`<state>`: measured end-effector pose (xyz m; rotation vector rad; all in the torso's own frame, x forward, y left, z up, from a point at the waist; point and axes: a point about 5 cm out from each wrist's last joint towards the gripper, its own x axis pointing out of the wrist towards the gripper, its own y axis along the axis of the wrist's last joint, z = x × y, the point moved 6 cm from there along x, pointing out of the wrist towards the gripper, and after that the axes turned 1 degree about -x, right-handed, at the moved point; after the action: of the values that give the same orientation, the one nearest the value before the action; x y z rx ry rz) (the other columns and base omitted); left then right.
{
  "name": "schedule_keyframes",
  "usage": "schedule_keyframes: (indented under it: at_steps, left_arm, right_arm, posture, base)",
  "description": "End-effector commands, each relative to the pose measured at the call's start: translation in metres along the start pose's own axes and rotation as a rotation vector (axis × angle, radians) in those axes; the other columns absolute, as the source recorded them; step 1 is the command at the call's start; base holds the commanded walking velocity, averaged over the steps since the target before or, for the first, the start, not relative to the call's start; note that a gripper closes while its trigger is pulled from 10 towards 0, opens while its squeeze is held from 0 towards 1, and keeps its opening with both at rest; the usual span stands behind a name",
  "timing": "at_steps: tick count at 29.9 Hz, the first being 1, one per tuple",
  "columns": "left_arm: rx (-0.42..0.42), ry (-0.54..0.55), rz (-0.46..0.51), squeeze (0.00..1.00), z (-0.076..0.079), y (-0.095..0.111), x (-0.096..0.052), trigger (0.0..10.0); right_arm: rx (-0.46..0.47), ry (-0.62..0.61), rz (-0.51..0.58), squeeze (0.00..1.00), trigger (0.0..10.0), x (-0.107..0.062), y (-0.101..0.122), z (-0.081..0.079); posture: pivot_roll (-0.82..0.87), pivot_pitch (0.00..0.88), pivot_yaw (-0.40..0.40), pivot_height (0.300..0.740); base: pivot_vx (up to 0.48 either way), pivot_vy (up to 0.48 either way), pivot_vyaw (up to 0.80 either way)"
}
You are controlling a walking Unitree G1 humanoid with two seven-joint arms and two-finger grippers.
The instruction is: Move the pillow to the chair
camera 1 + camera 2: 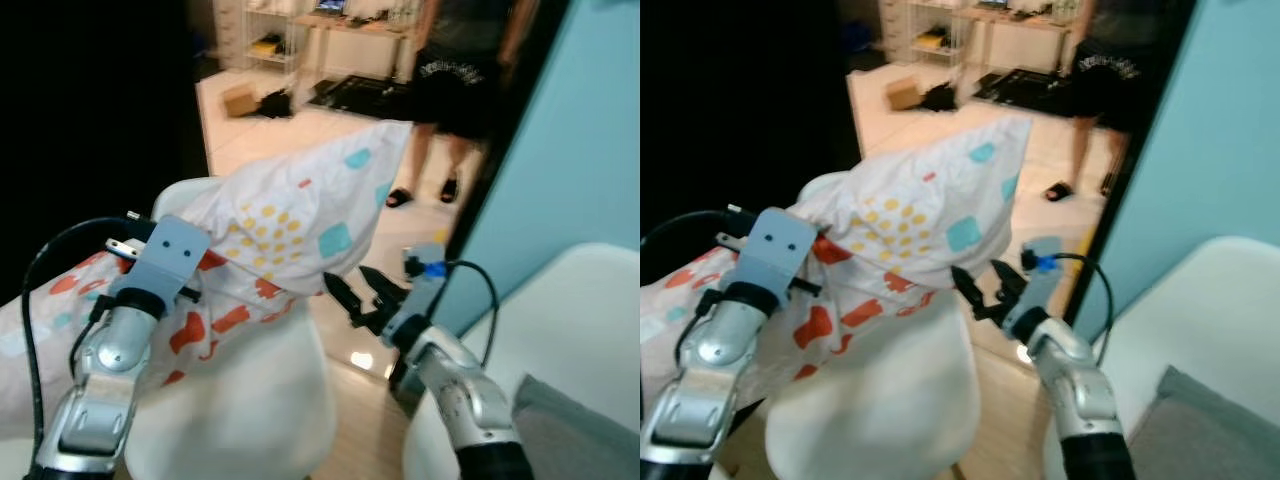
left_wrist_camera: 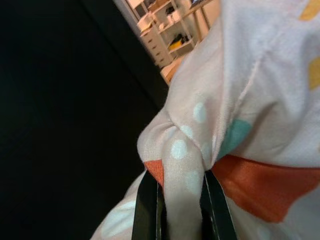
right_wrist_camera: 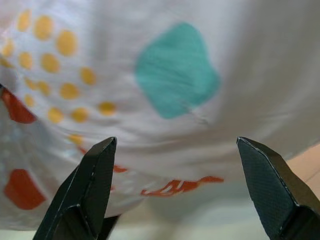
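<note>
Over white chair (image 1: pixel 250 400), pillow (image 1: pixel 290 225) slants up-right, left hand (image 2: pixel 181 200) pinching it

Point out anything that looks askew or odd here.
The pillow sits crooked over the white chair, one corner sticking up, its fabric bunched where the left gripper pinches a fold. The right gripper is open beside it, off the fabric.

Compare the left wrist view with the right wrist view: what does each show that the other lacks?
Left wrist view: the left hand pinching a bunched fold of the pillow, with shelves in a bright room beyond a dark wall. Right wrist view: the right hand with fingers spread wide, apart from the fabric, facing a teal patch and yellow dots. Both show the white patterned pillow with orange marks.
</note>
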<state>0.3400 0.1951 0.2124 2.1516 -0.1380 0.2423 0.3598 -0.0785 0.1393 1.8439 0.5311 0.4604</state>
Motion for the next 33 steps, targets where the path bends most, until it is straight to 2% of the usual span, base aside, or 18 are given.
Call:
schedule_keyframes:
  at_steps: [1,2,3,4,6,7,12,13,14,15,17,19,22,33]
  left_arm:
    - [0.016,0.0,0.068,0.0,-0.001,0.016,0.001,10.0]
    - [0.018,-0.093,0.115,0.0,0.017,0.021,-0.002,10.0]
    - [0.046,-0.159,0.147,0.0,0.028,0.023,-0.004,10.0]
    - [0.067,-0.203,0.168,0.0,0.034,0.024,-0.006,10.0]
    - [0.087,-0.232,0.179,0.0,0.039,0.024,-0.007,10.0]
    - [0.087,-0.232,0.179,0.0,0.039,0.024,-0.007,10.0]
    - [0.213,-0.232,0.219,0.0,0.028,0.021,0.002,10.0]
    - [0.213,-0.232,0.219,0.0,0.028,0.021,0.002,10.0]
    - [0.261,-0.24,0.216,0.0,0.026,0.016,0.003,10.0]
    - [0.261,-0.24,0.216,0.0,0.026,0.016,0.003,10.0]
    - [0.325,-0.252,0.198,0.0,0.024,0.005,0.003,10.0]
    - [0.354,-0.258,0.191,0.0,0.022,-0.001,0.003,10.0]
    - [0.408,-0.25,0.183,0.0,0.015,-0.007,0.005,10.0]
    - [0.453,-0.21,0.221,0.0,0.006,0.001,0.011,10.0]
  right_arm:
    - [0.015,-0.041,-0.014,0.0,10.0,-0.005,-0.004,0.01]
    - [-0.007,-0.078,-0.037,0.0,10.0,-0.005,-0.005,0.015]
    - [-0.014,-0.098,-0.054,0.0,10.0,-0.006,-0.006,0.017]
    - [-0.017,-0.11,-0.066,0.0,10.0,-0.006,-0.007,0.019]
    - [-0.017,-0.116,-0.075,0.0,10.0,-0.007,-0.008,0.02]
    - [-0.017,-0.116,-0.075,0.0,10.0,-0.007,-0.008,0.02]
    - [-0.027,-0.112,-0.092,0.0,10.0,-0.005,-0.006,0.017]
    - [-0.027,-0.112,-0.092,0.0,10.0,-0.005,-0.006,0.017]
    - [-0.017,-0.099,-0.094,0.0,10.0,-0.005,-0.005,0.014]
    - [-0.017,-0.099,-0.094,0.0,10.0,-0.005,-0.005,0.014]
    - [-0.008,-0.087,-0.098,0.0,10.0,-0.006,-0.005,0.01]
    - [-0.005,-0.083,-0.1,0.0,10.0,-0.007,-0.005,0.008]
    - [0.006,-0.077,-0.104,0.0,10.0,-0.007,-0.003,0.006]
    - [0.015,-0.079,-0.101,0.0,10.0,-0.008,0.004,0.005]
  posture:
    - [-0.01,0.0,-0.045,0.735]
    - [-0.02,0.0,-0.042,0.735]
    - [-0.01,0.0,-0.049,0.735]
    - [-0.01,0.0,-0.049,0.735]
    - [-0.01,0.0,-0.049,0.735]
    - [-0.01,0.0,-0.049,0.735]
    - [-0.01,0.0,-0.051,0.715]
    - [-0.01,0.0,-0.051,0.715]
    - [-0.02,0.0,-0.051,0.705]
    - [-0.02,0.0,-0.051,0.705]
    - [-0.02,0.0,-0.053,0.695]
    - [-0.02,0.0,-0.053,0.69]
    - [-0.02,0.0,-0.055,0.675]
    - [-0.03,0.0,-0.058,0.635]
  base:
    - [0.0,0.0,0.0]
    - [0.0,0.0,0.0]
    - [0.0,0.0,0.0]
    - [0.0,0.0,0.0]
    - [0.0,0.0,0.0]
    - [0.0,0.0,0.0]
    - [0.0,0.0,0.0]
    - [0.0,0.0,0.0]
    - [0.0,0.0,0.0]
    - [0.0,0.0,0.0]
    - [0.0,0.0,0.0]
    - [0.0,0.0,0.0]
    - [0.0,0.0,0.0]
    - [0.0,0.0,0.0]
